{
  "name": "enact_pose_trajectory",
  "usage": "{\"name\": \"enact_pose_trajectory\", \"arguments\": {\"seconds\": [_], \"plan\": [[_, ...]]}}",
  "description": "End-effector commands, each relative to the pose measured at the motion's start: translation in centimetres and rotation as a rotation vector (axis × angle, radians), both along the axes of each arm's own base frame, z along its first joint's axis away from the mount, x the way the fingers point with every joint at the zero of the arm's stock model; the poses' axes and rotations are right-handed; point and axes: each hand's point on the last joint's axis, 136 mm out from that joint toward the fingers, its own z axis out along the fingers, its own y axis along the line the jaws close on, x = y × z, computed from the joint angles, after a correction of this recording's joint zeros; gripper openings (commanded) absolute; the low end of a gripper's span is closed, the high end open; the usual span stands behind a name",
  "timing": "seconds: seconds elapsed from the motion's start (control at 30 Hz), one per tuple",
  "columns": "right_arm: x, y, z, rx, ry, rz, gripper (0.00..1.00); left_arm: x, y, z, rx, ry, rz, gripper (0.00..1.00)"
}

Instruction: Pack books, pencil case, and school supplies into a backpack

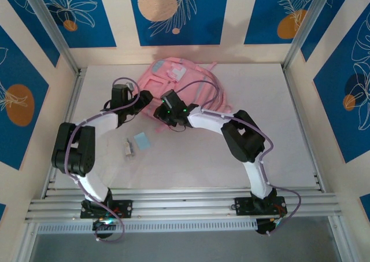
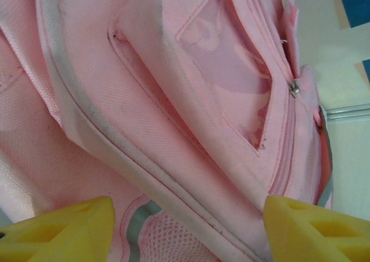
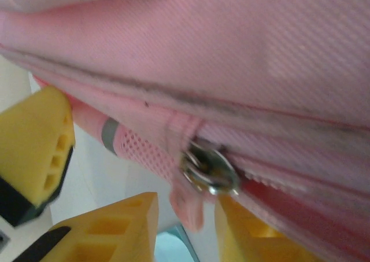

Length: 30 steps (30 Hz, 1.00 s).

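A bare white tabletop (image 1: 231, 158) sits inside a booth of cream walls hung with blue panels (image 1: 81, 13) printed with white leaves and orange discs. Ribbed aluminium rails (image 1: 185, 205) run along the near edge, where the two arm bases are bolted. A small light-blue square (image 1: 141, 141) lies flat on the table in front of the left arm. A tiny white oblong piece (image 1: 128, 149) lies just beside it, on the near-left side.

The large pink fabric backpack with grey-blue trim (image 1: 185, 80) lies at the far middle of the table, and both arms reach in to its near-left edge.

The left gripper (image 2: 185, 233) has its yellow fingertips (image 2: 58, 230) spread wide, with the backpack's pink seam and a strip of mesh lying between them. Whether either tip presses the cloth I cannot tell.

The right gripper (image 3: 188, 221) has its jaws drawn in narrow around the silver metal zipper pull (image 3: 208, 170) and its hanging pink tab (image 3: 188, 207). One yellow finger (image 3: 130, 224) stands just beside the tab and the other is right behind the pull. Whether the tab is actually pinched I cannot tell.
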Motion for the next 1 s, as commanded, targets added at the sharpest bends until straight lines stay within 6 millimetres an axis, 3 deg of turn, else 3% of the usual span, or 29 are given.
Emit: {"name": "enact_pose_trajectory", "arguments": {"seconds": [0.0,0.13,0.27,0.37,0.5,0.57,0.7,0.77,0.97], "plan": [[3.9,-1.0,0.5,0.015,-0.063,-0.135,0.28,0.4,-0.4,0.2,-0.039,-0.022,-0.016,0.67],[4.7,-1.8,0.5,-0.001,-0.094,-0.188,0.21,0.5,-0.6,-0.1,-0.048,-0.014,-0.024,0.67],[5.0,-3.1,-0.3,-0.003,-0.065,-0.209,0.00,1.0,-0.9,0.3,-0.053,-0.021,-0.031,0.66],[4.5,-3.7,-0.7,0.016,-0.050,-0.176,0.00,2.0,-1.2,0.5,-0.060,-0.027,-0.032,0.67],[2.4,-3.6,-0.6,-0.004,-0.035,-0.063,0.00,4.0,-0.7,-0.2,-0.022,-0.038,0.009,0.66],[0.9,-3.7,-0.7,-0.026,-0.010,0.017,0.00,5.0,-0.1,-1.0,0.012,-0.041,0.041,0.58],[-3.1,-5.2,-1.5,-0.118,0.057,0.188,0.00,6.5,0.3,-1.7,0.034,-0.069,0.073,0.11],[-5.1,-6.6,-1.9,-0.176,0.083,0.261,0.00,6.9,0.4,-2.0,0.038,-0.068,0.078,0.00],[-10.3,-13.5,-3.3,-0.394,0.203,0.485,0.00,6.9,0.4,-1.7,0.051,-0.078,0.067,0.00]]}}
